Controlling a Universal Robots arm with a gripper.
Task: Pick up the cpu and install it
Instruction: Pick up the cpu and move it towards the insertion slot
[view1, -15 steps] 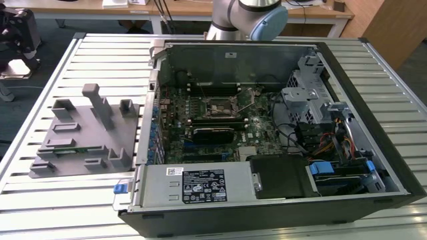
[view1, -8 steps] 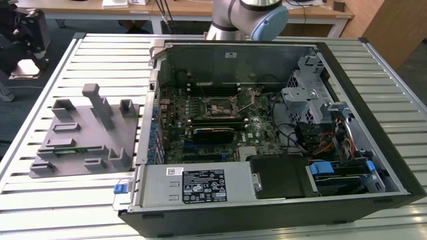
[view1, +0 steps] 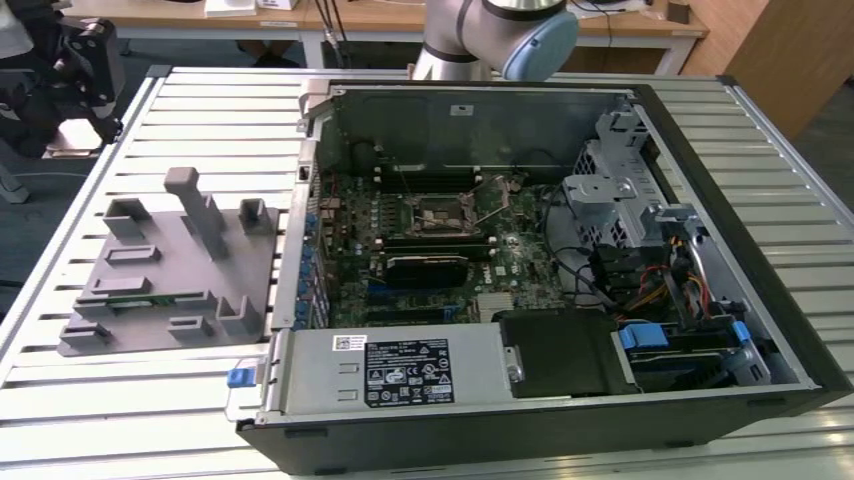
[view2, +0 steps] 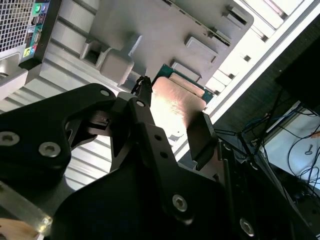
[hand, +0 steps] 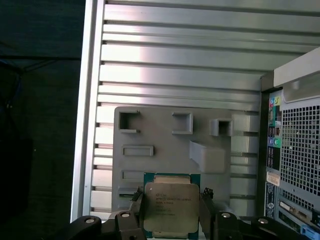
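Observation:
In both wrist views the cpu (hand: 171, 207) (view2: 175, 102), a flat square chip with a silver-grey metal top and a thin green rim, sits between my two black fingers. My gripper (hand: 171, 212) (view2: 172, 125) is shut on it by two opposite edges, with one finger (hand: 134, 210) on each side. The chip hangs above the grey fixture plate (hand: 165, 145). In the exterior view the black-framed motherboard socket (view1: 447, 215) lies inside the open computer case (view1: 747, 330), with its lever (view1: 497, 200) raised.
The grey fixture plate (view1: 160, 270) with raised posts and pockets lies on the slatted table (view1: 200, 110), at the exterior view's left of the case. The case's rear port panel (hand: 292, 165) stands close beside the plate. My arm (view1: 494, 30) rises behind the case.

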